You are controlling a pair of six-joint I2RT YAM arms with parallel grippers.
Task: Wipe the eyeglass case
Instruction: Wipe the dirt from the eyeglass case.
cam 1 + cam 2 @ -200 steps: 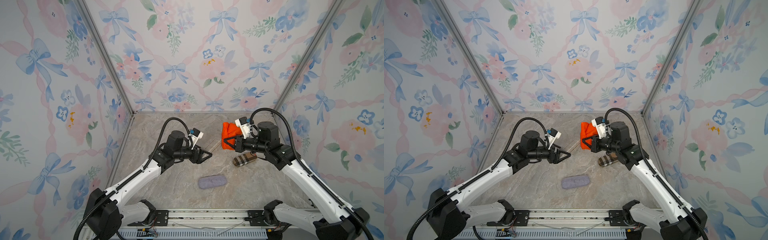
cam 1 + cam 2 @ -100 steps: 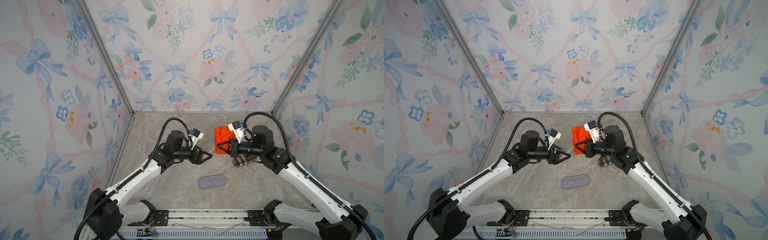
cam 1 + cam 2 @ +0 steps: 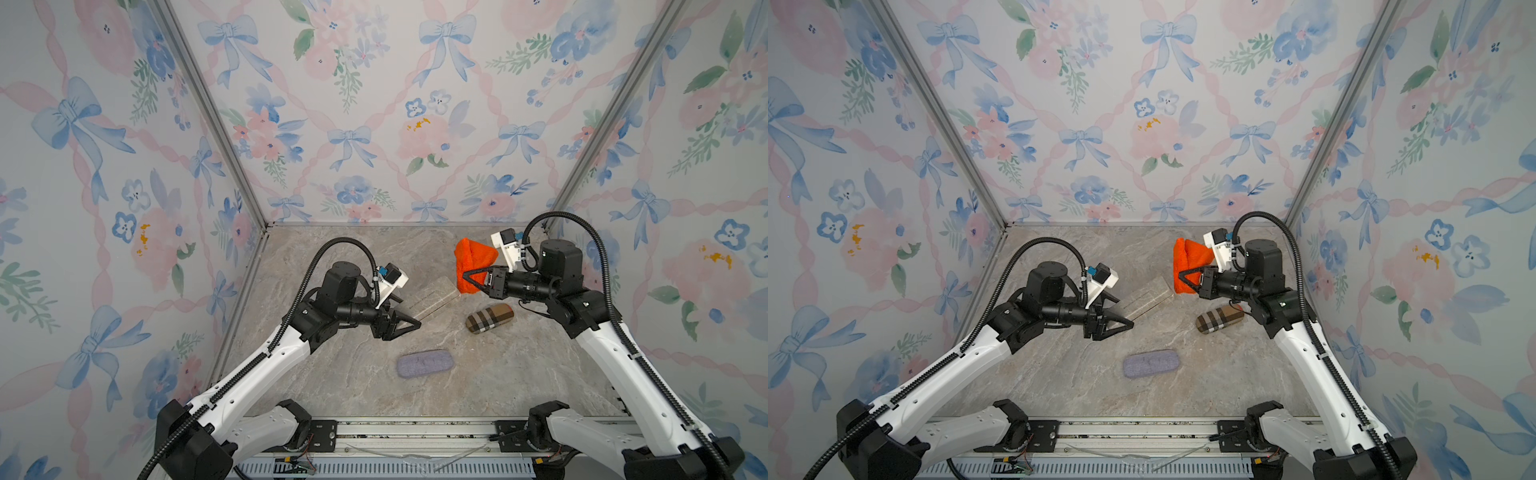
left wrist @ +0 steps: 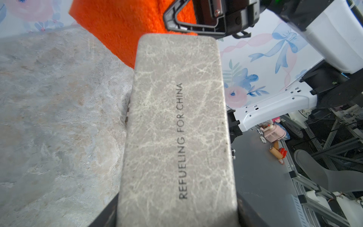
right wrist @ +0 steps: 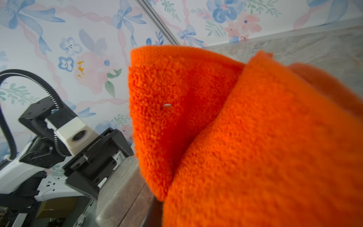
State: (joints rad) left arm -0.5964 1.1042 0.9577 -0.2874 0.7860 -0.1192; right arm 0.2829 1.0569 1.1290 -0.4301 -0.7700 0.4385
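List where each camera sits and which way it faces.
Top views: high in front, looking down at the table; both arms show.
Left wrist: looks along the grey case in the left claw toward the orange cloth; right claw shows.
Right wrist: cloth fills it; left arm beyond.
Shared: wrist views both show cloth and case.

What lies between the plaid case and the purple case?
Nothing: only bare table separates the plaid case from the purple case, as both top views show.
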